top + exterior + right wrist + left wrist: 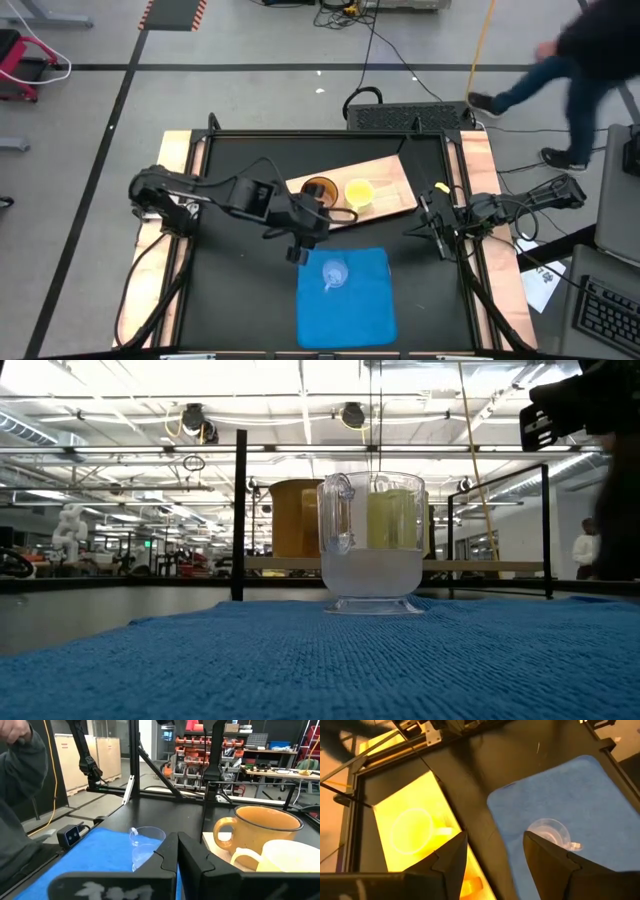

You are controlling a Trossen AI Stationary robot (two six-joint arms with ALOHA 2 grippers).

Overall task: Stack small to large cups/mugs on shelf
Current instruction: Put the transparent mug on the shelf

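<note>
The amber-brown mug and the yellow mug stand upright side by side on the light-wood shelf, which lies flat on the black table. The small clear cup stands upright on the blue mat. My left gripper hangs open above the table between the shelf's near edge and the mat. It slants downward and holds nothing. In the left wrist view the clear cup lies just beyond one finger and the yellow mug beyond the other. My right gripper waits shut at the table's right side.
A black frame rail borders the table. In the low view the clear cup stands in front of both mugs, with the amber mug behind it. A person walks past the far right corner, off the table.
</note>
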